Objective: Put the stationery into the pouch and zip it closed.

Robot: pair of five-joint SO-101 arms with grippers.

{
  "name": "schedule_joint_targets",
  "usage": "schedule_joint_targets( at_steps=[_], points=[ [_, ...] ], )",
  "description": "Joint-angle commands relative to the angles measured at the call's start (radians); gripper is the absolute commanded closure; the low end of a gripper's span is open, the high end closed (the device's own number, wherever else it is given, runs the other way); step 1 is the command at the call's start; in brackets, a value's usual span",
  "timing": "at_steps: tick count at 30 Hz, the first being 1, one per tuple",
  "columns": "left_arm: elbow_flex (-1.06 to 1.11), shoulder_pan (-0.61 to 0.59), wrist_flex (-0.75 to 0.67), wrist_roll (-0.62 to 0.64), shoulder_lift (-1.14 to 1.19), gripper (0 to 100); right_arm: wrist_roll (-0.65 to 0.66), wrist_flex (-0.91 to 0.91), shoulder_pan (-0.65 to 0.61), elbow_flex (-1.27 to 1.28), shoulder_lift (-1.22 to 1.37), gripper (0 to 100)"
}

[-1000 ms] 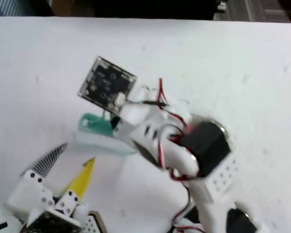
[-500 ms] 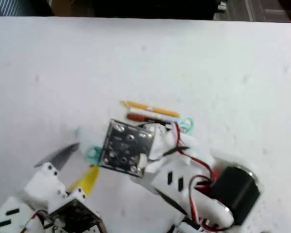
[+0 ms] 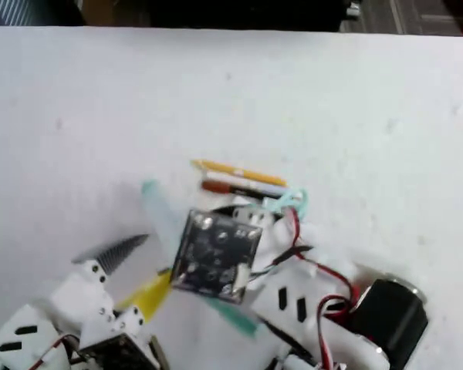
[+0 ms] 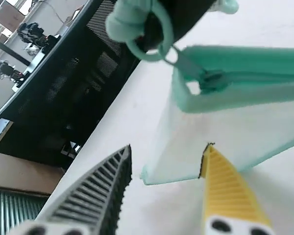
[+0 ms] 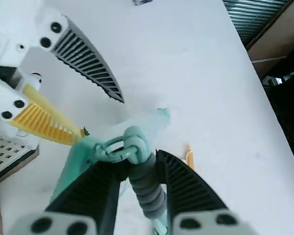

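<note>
Since a second ago: right arm drawn back toward 6 o'clock in the high view, uncovering three pieces of stationery; left arm advanced toward the pouch.

- Right gripper (image 5: 139,160): fingers narrow, pinched on the mint pull cord (image 5: 125,147) of the zipper.
- Left gripper (image 4: 167,147): fingers wide, holding nothing; a pouch corner lies between them, yellow tip at the pouch's edge, grey tip apart from it.
- Pouch (image 4: 225,132): translucent with a mint zip band, slider (image 4: 210,78) at the end nearest the left gripper. Open or shut: cannot tell.
- Yellow pencil (image 3: 239,171), white pen and brown pen (image 3: 235,187): side by side on the tabletop (image 3: 332,100), at 12 o'clock of the right wrist, outside the pouch.

Step in hand, judged: opening the zip. Best done with the left fingers closing firmly on the corner by the slider before any pull. The right gripper should then draw the cord straight along the zip band, keeping the pouch low so it does not drag.
</note>
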Motion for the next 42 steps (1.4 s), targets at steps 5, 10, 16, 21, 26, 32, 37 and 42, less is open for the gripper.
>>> schedule_joint_targets(
  at_steps=[5,10,16,21,26,32,37,42],
  points=[
    [-0.003,0.050,0.009,-0.009,-0.001,76,0.011,0.021,-0.038,0.143,-0.012,98.1],
    [-0.005,0.053,0.002,-0.009,-0.001,76,0.003,0.021,-0.081,0.163,-0.022,98.1],
    [0.002,0.054,0.031,-0.011,-0.001,76,0.009,0.016,-0.125,0.163,-0.012,98.1],
    [0.002,0.104,0.100,-0.011,-0.001,76,0.008,-0.107,-0.054,0.157,0.012,98.1],
    [0.002,0.088,0.100,-0.006,-0.001,76,0.003,-0.245,0.179,0.101,0.114,98.1],
    [0.002,0.064,0.060,0.060,-0.001,76,-0.078,-0.229,0.285,-0.132,0.255,98.1],
    [0.005,0.076,-0.012,0.187,0.002,76,-0.097,-0.073,0.162,-0.344,0.312,98.1],
    [0.112,0.257,-0.091,0.351,0.002,76,-0.095,-0.019,0.097,-0.425,0.346,98.1]
  ],
)
